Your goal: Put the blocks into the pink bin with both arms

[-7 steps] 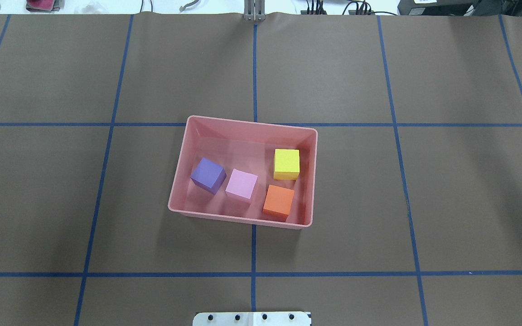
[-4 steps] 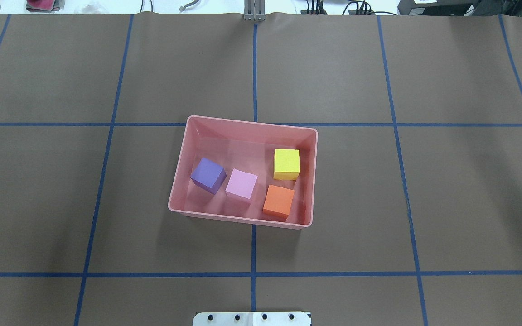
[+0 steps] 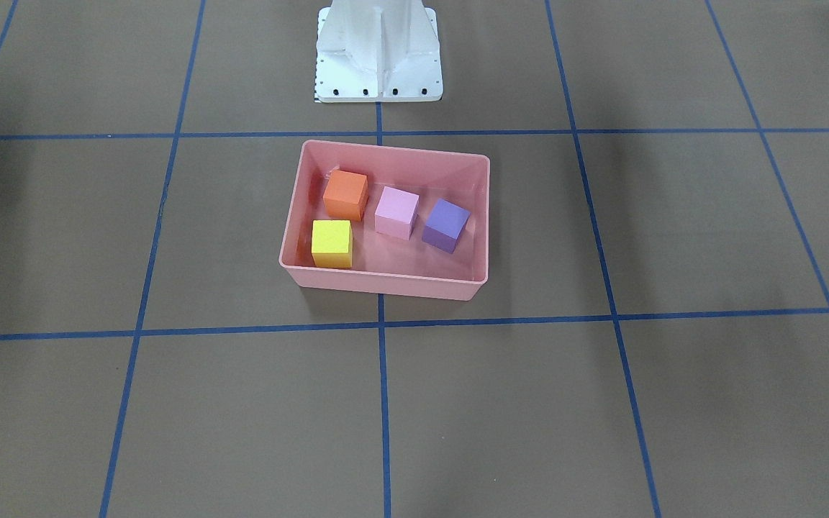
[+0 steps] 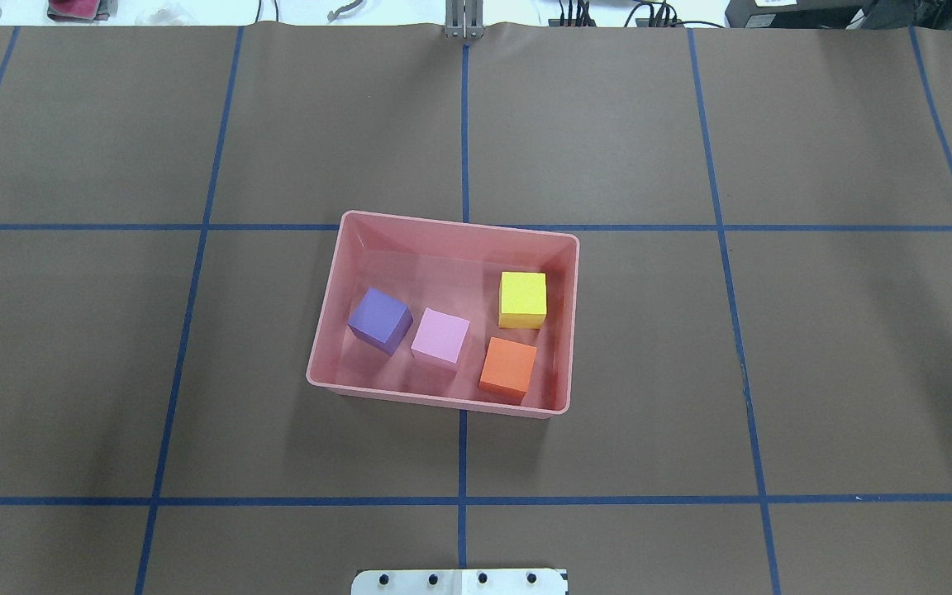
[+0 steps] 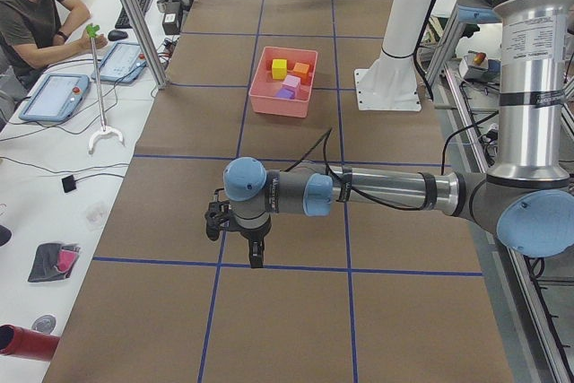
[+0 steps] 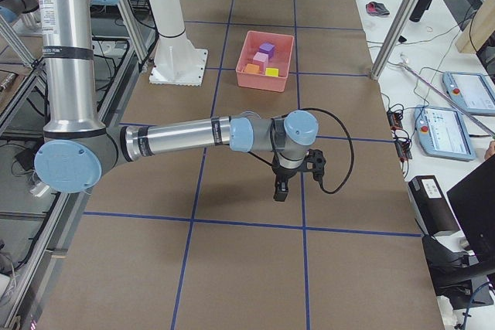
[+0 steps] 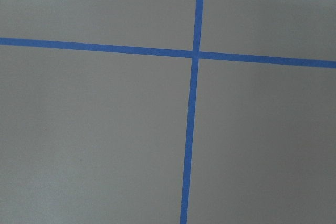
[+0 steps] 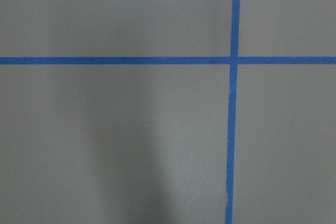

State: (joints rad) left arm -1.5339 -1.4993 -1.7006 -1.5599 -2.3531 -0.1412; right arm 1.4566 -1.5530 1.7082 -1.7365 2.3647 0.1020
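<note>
The pink bin (image 4: 435, 268) sits at the table's middle and holds all the blocks. The purple block (image 4: 379, 319) and the light pink block (image 4: 440, 336) lie in its left half; the yellow block (image 4: 522, 299) and the orange block (image 4: 508, 368) lie in its right half. The bin also shows in the front view (image 3: 414, 176). Both arms are far from the bin. The left gripper (image 5: 256, 253) hangs over bare table in the left side view, and the right gripper (image 6: 280, 191) does so in the right side view. Both are open. Both wrist views show only tabletop.
Brown paper with a blue tape grid (image 4: 461, 463) covers the table. The white pedestal base (image 3: 378, 57) stands near the bin. A seated operator (image 5: 31, 15) and tablets (image 5: 54, 96) are at a side bench, beside metal frame posts (image 5: 134, 15).
</note>
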